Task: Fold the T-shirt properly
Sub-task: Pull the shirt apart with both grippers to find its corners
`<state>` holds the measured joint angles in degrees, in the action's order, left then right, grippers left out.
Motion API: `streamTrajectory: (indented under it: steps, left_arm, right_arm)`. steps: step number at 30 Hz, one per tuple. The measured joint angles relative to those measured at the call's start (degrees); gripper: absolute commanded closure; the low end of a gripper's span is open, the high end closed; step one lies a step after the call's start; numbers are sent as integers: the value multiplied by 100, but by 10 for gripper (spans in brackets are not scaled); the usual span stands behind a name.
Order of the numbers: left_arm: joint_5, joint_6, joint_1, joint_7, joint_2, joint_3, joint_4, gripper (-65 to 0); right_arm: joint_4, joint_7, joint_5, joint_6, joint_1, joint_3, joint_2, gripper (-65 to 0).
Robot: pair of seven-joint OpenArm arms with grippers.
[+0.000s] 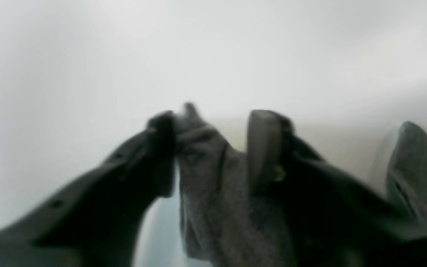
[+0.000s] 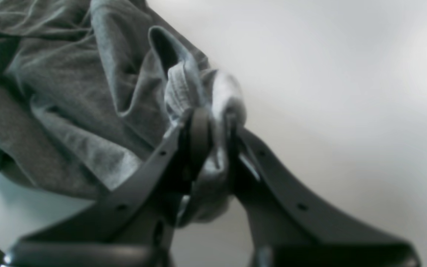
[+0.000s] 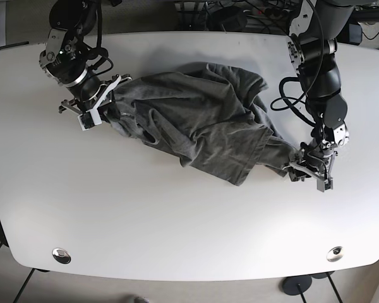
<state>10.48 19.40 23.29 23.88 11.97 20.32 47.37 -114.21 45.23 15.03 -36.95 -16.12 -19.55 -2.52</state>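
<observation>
A grey T-shirt of soft, heathered knit is lying rumpled across the middle of a smooth white table, its bulk bunched in deep, uneven folds and stretching from about ten o'clock toward four o'clock in the base view. The cloth is looking matte and slightly fuzzy, with a ribbed, stitched hem showing paler in the right wrist view.

The right gripper, at ten o'clock of the shirt in the base view, is pinching a gathered wad of that hem: in the right wrist view its two dark, curved plastic fingers are standing narrowly apart with pale fabric squeezed between them, the right gripper gripping the T-shirt while the rest of the cloth is spilling away toward ten o'clock.

The left gripper, at four o'clock of the garment, is closing on the opposite corner. In the blurred left wrist view the left gripper is showing black, tapering fingers set a moderate gap apart, with a hanging fold of the T-shirt bearing against the finger at nine o'clock; whether the other finger is touching the fold is too blurred to tell. Another peak of grey knit is rising at three o'clock there.
</observation>
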Motion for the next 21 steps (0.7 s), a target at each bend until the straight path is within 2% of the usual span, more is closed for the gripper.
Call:
streamTrajectory:
  steps: [1, 3, 5, 10, 12, 13, 15, 18, 19, 21]
  left_arm:
    - [17, 0, -15, -20, 9, 7, -4, 0]
    - [20, 17, -22, 13, 24, 7, 13, -13]
    - [-35, 20, -101, 328, 33, 20, 365, -8]
    - [-160, -4, -540, 1349, 111, 46, 2282, -8]
    - [-118, 22, -428, 1510, 107, 24, 2868, -8]
    - [-76, 22, -304, 1727, 120, 24, 3187, -8]
    - [-83, 59, -9, 2065, 271, 11, 3285, -8]
    - [-118, 39, 741, 2168, 614, 24, 3283, -8]
    - [-118, 35, 979, 2155, 702, 26, 3279, -8]
    - [-55, 42, 1617, 2146, 892, 7, 2983, -8]
  right_arm:
    - [0, 0, 2, 0, 4, 0, 2, -19]
    - [0, 0, 0, 0, 7, 0, 7, -19]
    - [0, 2, 0, 0, 26, 0, 7, -19]
    - [0, 4, -26, 2, 498, -39, 11, -19]
    - [2, 7, -39, 26, 798, -39, 0, -19]
    - [2, 103, -22, 210, 1086, -39, -20, -19]
    - [24, 435, -48, 396, 1602, -44, -66, -19]
    - [271, 782, -4, 466, 2710, -33, -181, -19]
    - [385, 776, 7, 538, 3053, -35, -181, -19]
    - [769, 793, 4, 544, 3836, -33, -192, -19]
